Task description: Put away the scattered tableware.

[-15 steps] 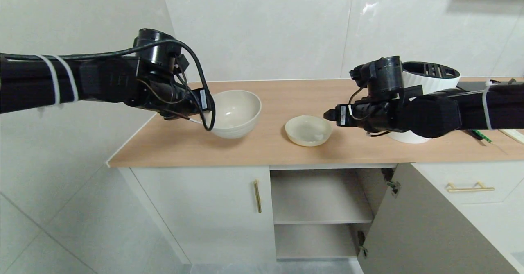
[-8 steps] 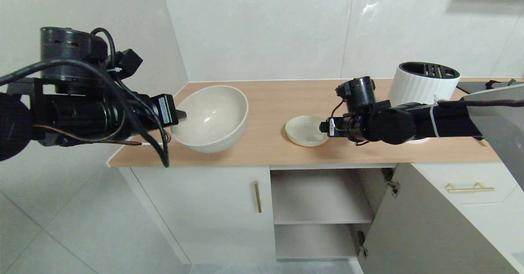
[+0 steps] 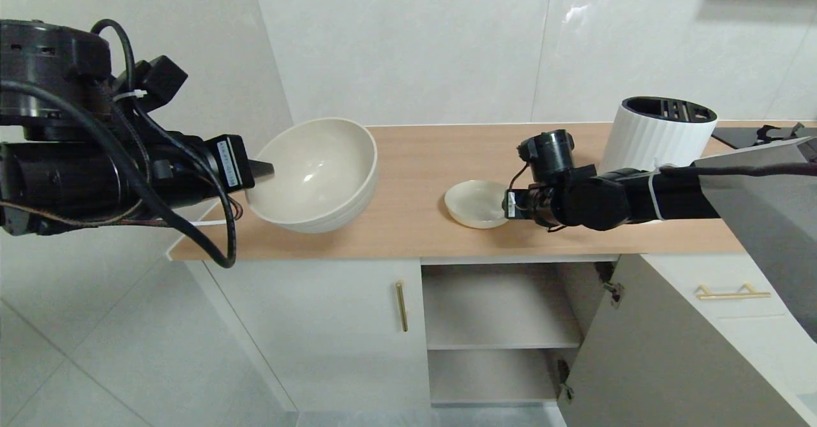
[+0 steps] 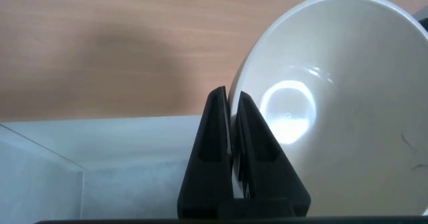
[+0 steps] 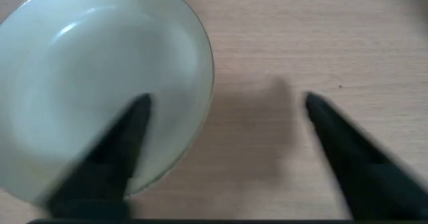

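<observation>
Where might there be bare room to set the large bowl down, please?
Bare counter lies between the large bowl and the small dish, and behind both along the wall. Both cabinet shelves are bare. Crowded: the small dish, straddled by the right gripper, beside the white holder.

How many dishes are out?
2. The left end effector holds a large bowl tilted at the counter's left end; a small dish sits mid-counter, the open right end effector straddling its rim. Arms may hide others.

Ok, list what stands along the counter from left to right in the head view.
large bowl → small dish → white ribbed container
</observation>
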`<state>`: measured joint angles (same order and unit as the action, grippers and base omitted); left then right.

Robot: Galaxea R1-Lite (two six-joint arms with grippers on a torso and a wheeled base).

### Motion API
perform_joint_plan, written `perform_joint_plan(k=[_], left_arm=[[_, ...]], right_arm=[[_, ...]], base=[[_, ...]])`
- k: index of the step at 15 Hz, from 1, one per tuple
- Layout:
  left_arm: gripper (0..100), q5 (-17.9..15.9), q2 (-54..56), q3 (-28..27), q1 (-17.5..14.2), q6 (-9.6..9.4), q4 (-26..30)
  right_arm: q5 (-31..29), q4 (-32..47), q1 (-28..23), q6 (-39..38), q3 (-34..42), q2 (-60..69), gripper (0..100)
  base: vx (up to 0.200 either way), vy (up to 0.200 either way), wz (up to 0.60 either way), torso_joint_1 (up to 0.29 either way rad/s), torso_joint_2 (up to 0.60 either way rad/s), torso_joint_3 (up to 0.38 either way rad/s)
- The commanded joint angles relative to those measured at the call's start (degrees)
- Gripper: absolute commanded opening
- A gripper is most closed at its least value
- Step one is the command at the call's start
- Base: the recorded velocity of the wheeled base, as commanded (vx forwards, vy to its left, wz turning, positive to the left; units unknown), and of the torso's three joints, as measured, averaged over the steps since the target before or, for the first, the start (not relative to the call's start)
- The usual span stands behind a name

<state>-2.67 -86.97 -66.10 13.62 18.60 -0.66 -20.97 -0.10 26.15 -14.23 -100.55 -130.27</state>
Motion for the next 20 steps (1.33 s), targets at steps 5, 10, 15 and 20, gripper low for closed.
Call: perform_joint_plan(k=[5,10,15,20], left_arm=[[0,0.12,0.92,0.18,0.01,0.03,0.13],[0,0.03,1.98,0.71,0.01,0.03,0.13],[0,0.12,2.07,2.11,0.36,0.12,-0.13],[0,0.21,4.79,6.68,1.32,0.38,-0.84]], right_arm=[[0.23,0.01,0.04,-0.1,-1.49,-0.86,0],[0.31,5.72,0.66,-4.58,-0.97,6.43,0],[6.2,20.4,4.61,-12.05,15.47,29.46,0],[6.03,7.22,6.37,-15.04,35.16,42.64,0]], base=[[0.0,0.0,0.0,0.0,0.0,0.0],[0.0,0.0,0.0,0.0,0.0,0.0],[0.0,0.0,0.0,0.0,0.0,0.0],[0.0,0.0,0.0,0.0,0.0,0.0]])
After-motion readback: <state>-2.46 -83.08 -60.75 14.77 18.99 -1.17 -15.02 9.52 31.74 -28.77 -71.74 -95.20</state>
